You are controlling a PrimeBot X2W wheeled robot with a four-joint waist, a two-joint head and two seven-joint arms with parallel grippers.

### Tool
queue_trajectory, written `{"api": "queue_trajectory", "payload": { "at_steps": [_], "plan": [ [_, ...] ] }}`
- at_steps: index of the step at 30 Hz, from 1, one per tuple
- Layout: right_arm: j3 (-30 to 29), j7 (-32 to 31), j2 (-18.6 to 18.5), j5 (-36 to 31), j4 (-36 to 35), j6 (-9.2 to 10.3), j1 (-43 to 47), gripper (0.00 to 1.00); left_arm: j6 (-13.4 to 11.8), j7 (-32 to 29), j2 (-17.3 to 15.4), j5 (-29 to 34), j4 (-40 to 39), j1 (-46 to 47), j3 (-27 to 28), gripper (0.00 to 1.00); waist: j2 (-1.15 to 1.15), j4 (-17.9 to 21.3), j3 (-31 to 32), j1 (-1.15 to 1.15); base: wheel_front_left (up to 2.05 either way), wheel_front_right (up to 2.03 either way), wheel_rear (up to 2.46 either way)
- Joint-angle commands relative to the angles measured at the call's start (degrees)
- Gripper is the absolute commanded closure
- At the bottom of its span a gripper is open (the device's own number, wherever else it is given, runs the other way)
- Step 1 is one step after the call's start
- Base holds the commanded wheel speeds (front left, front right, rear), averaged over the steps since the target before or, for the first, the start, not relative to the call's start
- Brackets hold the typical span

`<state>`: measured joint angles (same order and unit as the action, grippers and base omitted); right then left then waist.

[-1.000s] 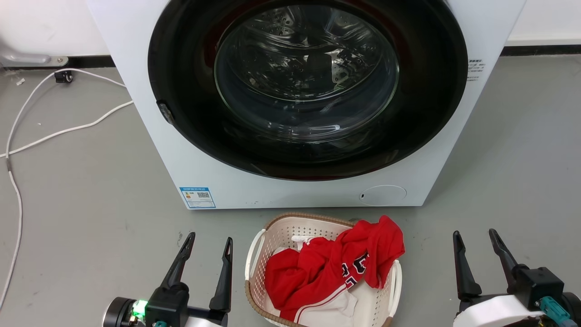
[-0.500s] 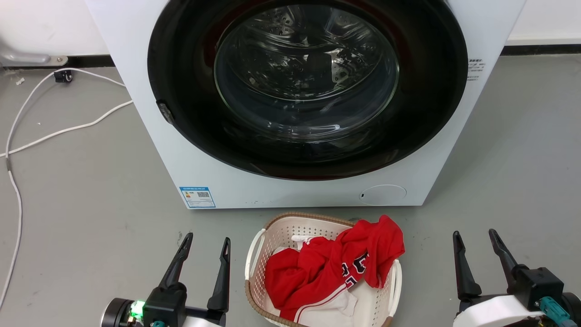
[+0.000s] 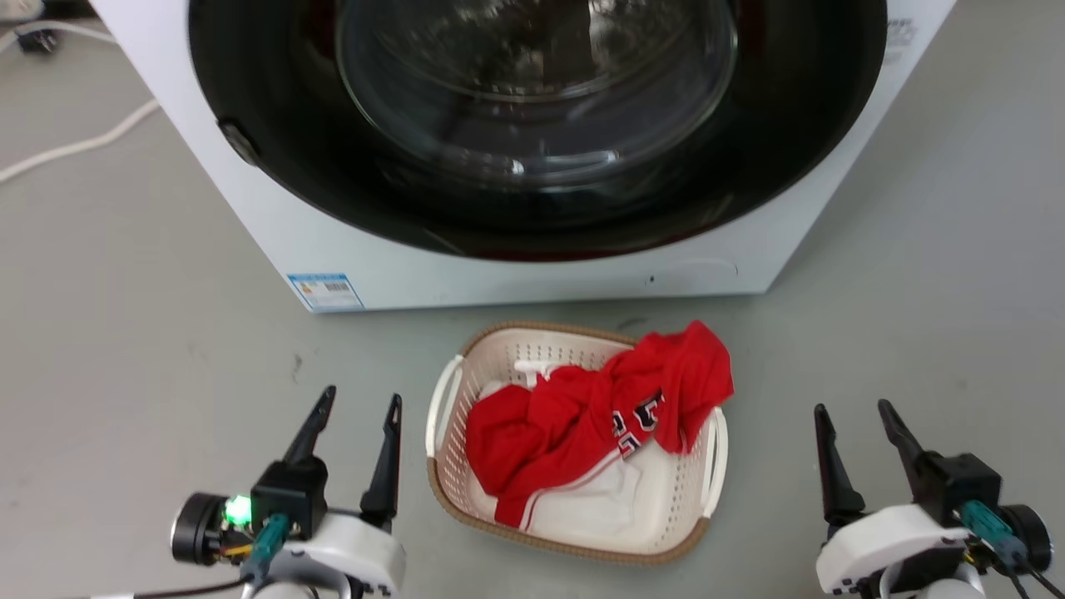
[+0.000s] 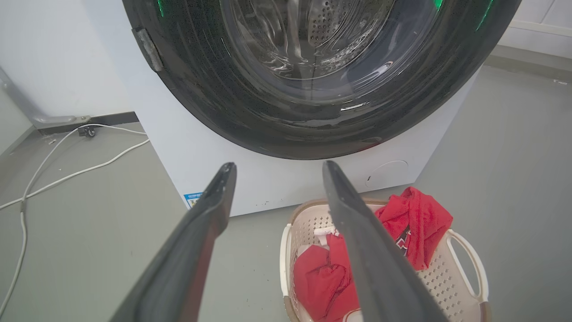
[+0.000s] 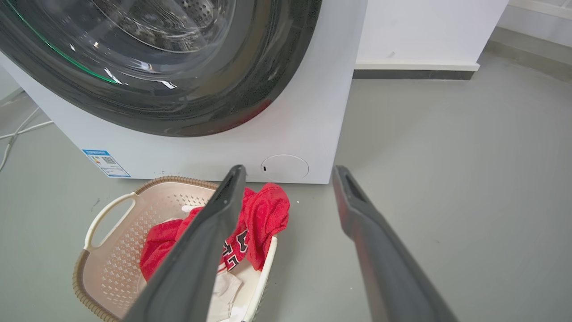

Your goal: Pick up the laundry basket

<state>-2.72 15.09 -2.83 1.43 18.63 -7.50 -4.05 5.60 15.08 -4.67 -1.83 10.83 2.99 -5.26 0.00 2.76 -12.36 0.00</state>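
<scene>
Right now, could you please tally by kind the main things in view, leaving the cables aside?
White front-loading washing machine: 1
Cream perforated plastic laundry basket with brown rim: 1
Heap of red and white clothing in the basket: 1
Dark two-fingered grippers: 2 (left gripper, right gripper)
Total: 5

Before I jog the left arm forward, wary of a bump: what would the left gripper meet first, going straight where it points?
Probably the washer, on its white front below the door; depth is unclear. The laundry basket lies right of the left gripper.
</scene>
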Motion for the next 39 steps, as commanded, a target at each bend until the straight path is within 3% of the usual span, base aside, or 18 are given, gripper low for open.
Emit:
{"api": "queue_trajectory", "payload": {
  "at_steps": [1, 8, 9, 19, 30, 39],
  "plan": [
    [0.6, 0.1, -0.1, 0.5, 1.7, 0.02, -1.9, 0.00, 0.4, 0.1, -0.7, 0.1, 2.0, 2.6, 0.2, 0.00, 0.00, 1.8, -4.5, 0.00, 0.00, 0.00, 0.00],
    [2.7, -1.7, -0.1, 2.5, 13.6, 0.02, -11.0, 0.00, 1.4, 0.1, -4.5, 0.3, 14.6, 13.2, -1.2, 0.00, 0.00, 4.1, -12.6, 0.00, 0.00, 0.00, 0.00],
    [4.1, -4.6, -0.1, 5.3, 20.2, 0.02, -17.4, 0.00, 1.7, 0.1, -6.4, -0.1, 23.4, 20.4, -3.4, 0.00, 0.00, 4.5, -17.0, 0.00, 0.00, 0.00, 0.00],
    [8.4, -10.8, -0.1, 10.3, 35.1, 0.02, -31.7, 0.00, 1.8, -2.4, -8.6, -5.8, 42.0, 37.6, -14.5, 0.00, 0.00, 3.3, -25.2, 0.00, 0.00, 0.00, 0.00],
    [12.6, -14.7, -0.1, 15.1, 47.6, 0.02, -42.1, 0.00, 1.9, -9.1, -10.0, -15.9, 49.2, 47.6, -26.4, 0.00, 0.00, 2.0, -29.7, 0.00, 0.00, 0.00, 0.00],
    [20.3, -17.8, -0.1, 20.8, 51.4, 0.02, -47.4, 0.00, 1.9, -15.6, -12.8, -24.5, 48.5, 53.1, -38.1, 0.00, 0.00, 1.7, -33.0, 0.00, 0.00, 0.00, 0.00]
  ]
}}
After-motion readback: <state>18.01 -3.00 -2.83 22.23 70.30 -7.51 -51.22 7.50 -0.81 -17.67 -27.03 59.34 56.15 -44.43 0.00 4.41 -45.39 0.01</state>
